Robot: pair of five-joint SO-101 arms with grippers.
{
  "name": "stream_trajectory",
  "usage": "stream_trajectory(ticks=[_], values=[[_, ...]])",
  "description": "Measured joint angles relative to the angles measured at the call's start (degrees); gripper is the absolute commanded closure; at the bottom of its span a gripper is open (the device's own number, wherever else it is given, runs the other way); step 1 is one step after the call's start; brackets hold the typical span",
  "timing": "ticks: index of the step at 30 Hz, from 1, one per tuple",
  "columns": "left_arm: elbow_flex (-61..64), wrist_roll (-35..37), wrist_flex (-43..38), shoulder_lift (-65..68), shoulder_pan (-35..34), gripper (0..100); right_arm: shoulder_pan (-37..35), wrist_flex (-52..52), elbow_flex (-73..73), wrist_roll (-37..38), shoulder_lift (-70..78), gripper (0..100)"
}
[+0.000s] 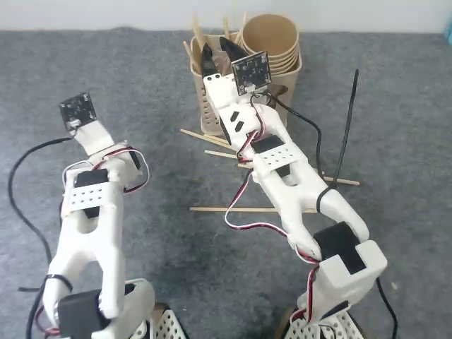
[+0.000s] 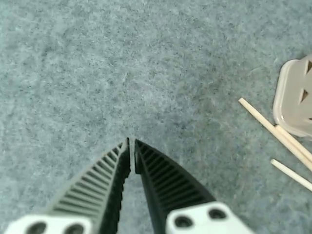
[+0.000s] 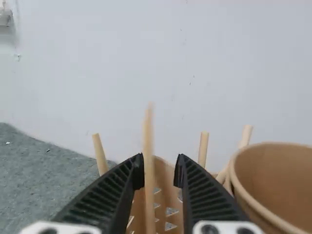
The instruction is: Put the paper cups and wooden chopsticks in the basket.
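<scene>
Standing nested at one end of the basket (image 1: 210,116), the paper cups (image 1: 272,39) share it with upright wooden chopsticks (image 1: 196,32). Several loose chopsticks (image 1: 244,209) lie on the grey carpet (image 1: 141,85) just beside the basket. The right gripper (image 3: 158,163) hangs over the basket, its fingers parted, with one upright chopstick (image 3: 148,146) between them. The left gripper (image 2: 131,144), pressed together on nothing, hovers over carpet near the basket.

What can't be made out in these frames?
- High view: the right arm covers most of the beige slotted plastic basket, hiding how many chopsticks are inside.
- Right wrist view: the pale wooden chopstick between the right gripper fingers is blurred; contact unclear.
- High view: loose wooden chopsticks on the grey carpet run under that arm; count uncertain.
- High view: stacked brown paper cups, rims too small to count.
</scene>
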Motion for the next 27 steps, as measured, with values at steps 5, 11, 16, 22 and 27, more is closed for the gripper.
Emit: stream_trajectory(ticks=[5,11,16,22,27], values=[[0.0,0.0,0.0,0.0,0.0,99,0.0,0.8,2.2,0.0,-1.8,90.7],[0.0,0.0,0.0,0.0,0.0,99,-0.2,21.7,5.8,-3.2,-19.2,90.3],[0.0,0.0,0.0,0.0,0.0,99,-2.6,48.3,5.7,-3.7,-38.1,90.3],[0.0,0.0,0.0,0.0,0.0,99,-6.3,71.8,5.7,0.1,-50.7,90.3],[0.0,-0.3,0.0,0.0,0.0,99,-8.7,84.0,5.7,0.4,-52.4,90.3]])
